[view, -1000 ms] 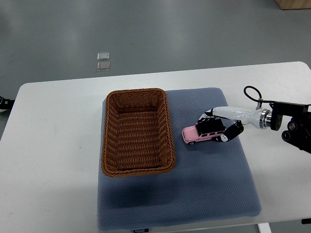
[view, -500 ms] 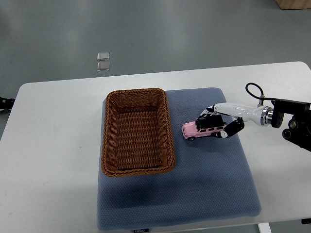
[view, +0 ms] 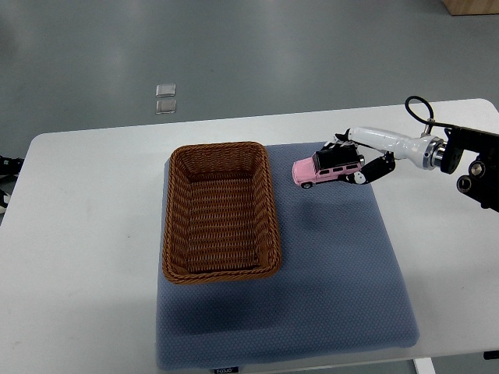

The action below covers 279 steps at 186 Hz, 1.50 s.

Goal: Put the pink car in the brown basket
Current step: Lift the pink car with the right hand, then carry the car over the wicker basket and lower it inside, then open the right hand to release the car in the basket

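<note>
1. The right hand [view: 352, 160] is clamped on the car [view: 327, 169], fingers wrapped around its rear half and over the dark roof; the pink nose sticks out free toward the basket [view: 221, 210]
2. The car looks lifted off the blue mat [view: 327, 280], hanging over the mat's far right part, just right of the basket's far right corner and not yet above the basket
3. The left hand is out of view; only a dark bit shows at the left edge of the table [view: 86, 234]
4. Risk, as I judge it: the grip sits only on the back end, so the free front could tip down or the car could twist out of the fingers during the carry
5. Risk: if the car travels too low, its nose or wheels may catch the basket's raised wicker rim, which could shove the basket along the mat or knock the car loose
6. Risk: letting go too soon, before the car is over the basket's floor, would leave it on the rim or on the mat beside it
7. Against the earlier frames: the car sat nearer the middle of the mat and lower in the picture; now it is higher up, farther from the robot, with the arm drawn up along with it
8. The basket and mat have not shifted
</note>
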### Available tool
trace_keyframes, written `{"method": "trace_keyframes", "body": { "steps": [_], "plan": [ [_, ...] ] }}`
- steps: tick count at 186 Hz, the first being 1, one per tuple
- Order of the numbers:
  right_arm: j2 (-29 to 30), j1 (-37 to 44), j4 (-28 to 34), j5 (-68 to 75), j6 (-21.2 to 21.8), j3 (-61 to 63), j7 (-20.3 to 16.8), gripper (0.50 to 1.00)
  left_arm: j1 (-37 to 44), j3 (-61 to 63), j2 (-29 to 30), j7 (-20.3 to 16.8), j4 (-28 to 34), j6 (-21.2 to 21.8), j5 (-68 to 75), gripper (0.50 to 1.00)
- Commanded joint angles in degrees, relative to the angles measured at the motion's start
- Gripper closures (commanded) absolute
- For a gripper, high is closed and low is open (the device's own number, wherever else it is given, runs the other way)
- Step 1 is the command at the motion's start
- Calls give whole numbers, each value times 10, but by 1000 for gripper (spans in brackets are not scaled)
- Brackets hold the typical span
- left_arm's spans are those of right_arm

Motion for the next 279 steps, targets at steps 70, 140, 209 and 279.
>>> {"method": "trace_keyframes", "body": {
  "steps": [70,140,209,279],
  "plan": [
    [86,70,-8,61,15,8,-27,1000,0,0,0,0,0,0,0,500],
    [205,65,-43,52,8,-3,-53,1000,0,0,0,0,0,0,0,500],
    [232,38,-68,53,-9,-32,-52,981,0,0,0,0,0,0,0,500],
    [227,33,-67,75,-36,-21,-50,591,0,0,0,0,0,0,0,500]
  ]
}}
